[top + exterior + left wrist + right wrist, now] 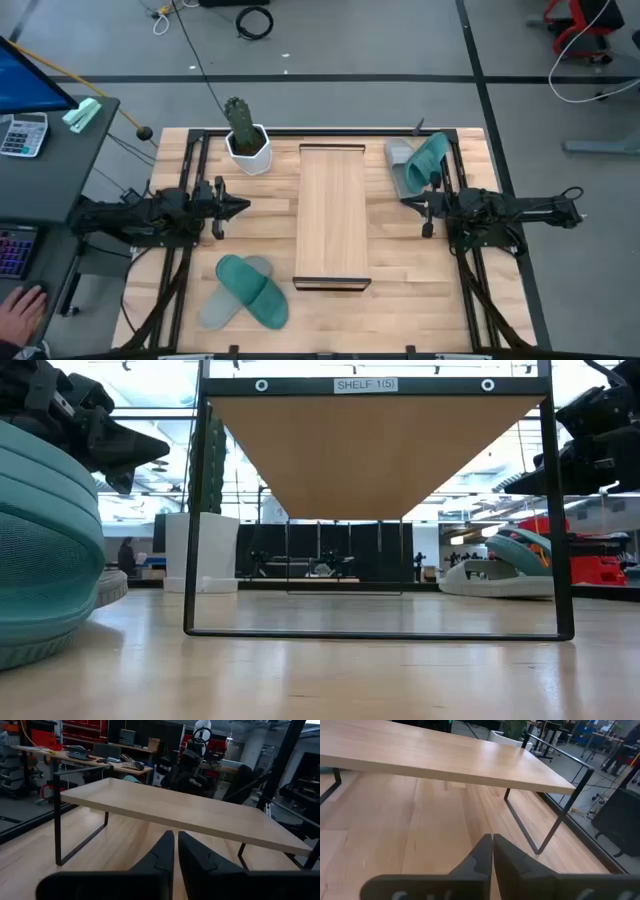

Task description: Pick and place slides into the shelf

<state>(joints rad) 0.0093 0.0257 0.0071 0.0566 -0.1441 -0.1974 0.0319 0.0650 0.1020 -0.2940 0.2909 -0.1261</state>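
The shelf (333,215) is a long light-wood board on dark rails, standing mid-table; from the low view its underside (375,450) shows. A teal slide (254,290) lies across a grey slide (222,305) near the near-left corner, and looms at the low view's left (45,550). Another teal slide (430,160) leans on a grey one (400,154) at the far right. My left gripper (243,207) hovers left of the shelf, shut (176,845). My right gripper (405,201) hovers right of it, shut (492,842). Both point at the shelf and hold nothing.
A cactus in a white pot (247,140) stands at the far edge, left of the shelf. Dark frame rails (185,165) run along the table's left and right sides under the arms. A desk with a keyboard and a person's hand (22,305) lies beyond the table's left edge.
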